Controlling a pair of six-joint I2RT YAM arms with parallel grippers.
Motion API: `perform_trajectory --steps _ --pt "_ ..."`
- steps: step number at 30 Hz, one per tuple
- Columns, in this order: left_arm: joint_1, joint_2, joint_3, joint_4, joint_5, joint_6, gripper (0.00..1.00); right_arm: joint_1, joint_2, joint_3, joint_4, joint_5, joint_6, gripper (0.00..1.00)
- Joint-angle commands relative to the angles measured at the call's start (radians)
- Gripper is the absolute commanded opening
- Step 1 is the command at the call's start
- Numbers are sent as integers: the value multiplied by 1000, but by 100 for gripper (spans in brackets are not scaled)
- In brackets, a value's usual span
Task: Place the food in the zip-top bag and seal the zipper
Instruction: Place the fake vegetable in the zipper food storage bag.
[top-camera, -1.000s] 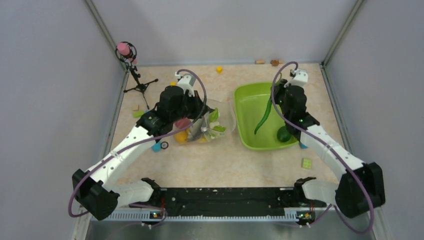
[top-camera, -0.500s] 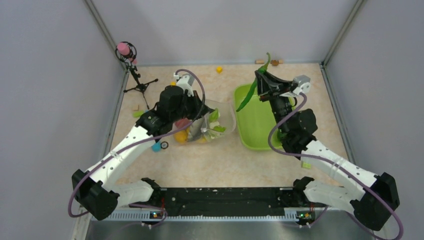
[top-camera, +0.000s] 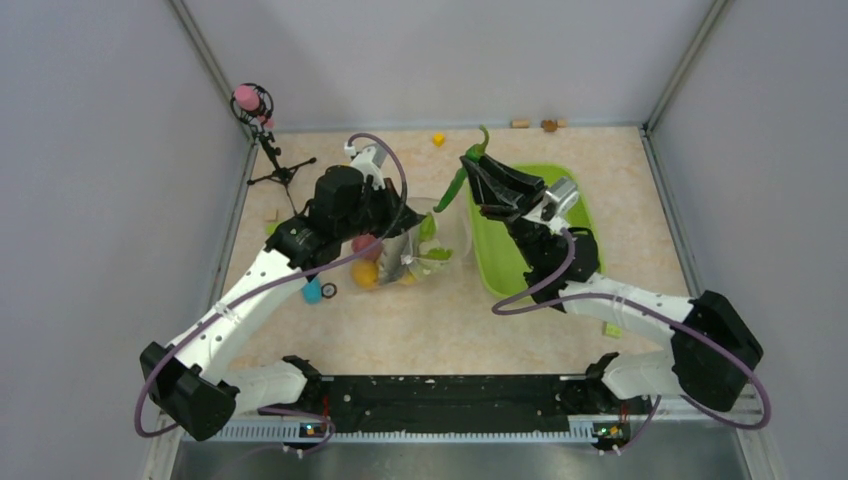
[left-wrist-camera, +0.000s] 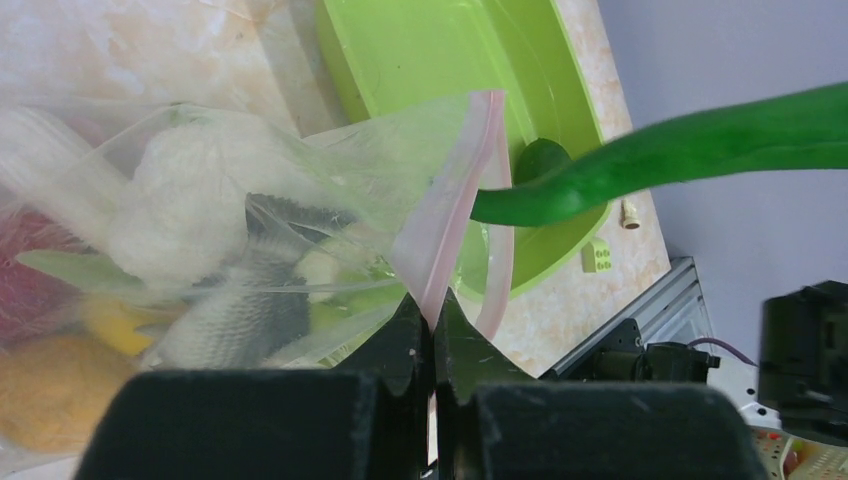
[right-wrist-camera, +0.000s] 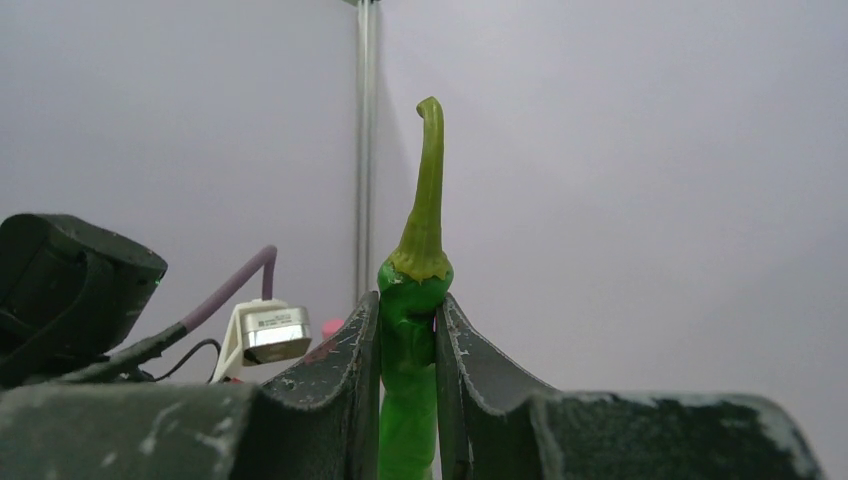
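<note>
left gripper (left-wrist-camera: 432, 318) is pinching the zipper (left-wrist-camera: 457, 190), lifting the mouth of the zip-top bag (left-wrist-camera: 250, 215) | right gripper (right-wrist-camera: 410, 335) is clamping a green chili pepper (right-wrist-camera: 424, 230) just beside that mouth | best: tip going in first, steeply

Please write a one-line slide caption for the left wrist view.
Left gripper, jaws shut, pinches the pink zipper of the zip-top bag; a green pepper hovers beside its mouth.
</note>
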Motion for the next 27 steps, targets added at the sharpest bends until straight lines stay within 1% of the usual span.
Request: perform_trajectory --steps 1,4,8,13,18,23,27 --pt "4 -38 56 47 46 -29 0 16 103 11 281 -75 -13 0" --pt "4 -44 57 42 49 -33 0 22 184 29 355 -60 -26 0" --pt "3 -53 54 39 43 -34 0 26 258 43 358 -61 -48 0" --pt "4 -53 60 39 27 -35 0 30 303 96 358 -40 -87 0" --pt "3 -43 76 36 8 -49 0 38 305 138 359 -19 -143 0" --pt "4 -43 126 34 16 -77 0 45 332 165 358 55 -166 0" --pt "4 -61 143 41 10 -86 0 45 381 208 359 135 -113 0"
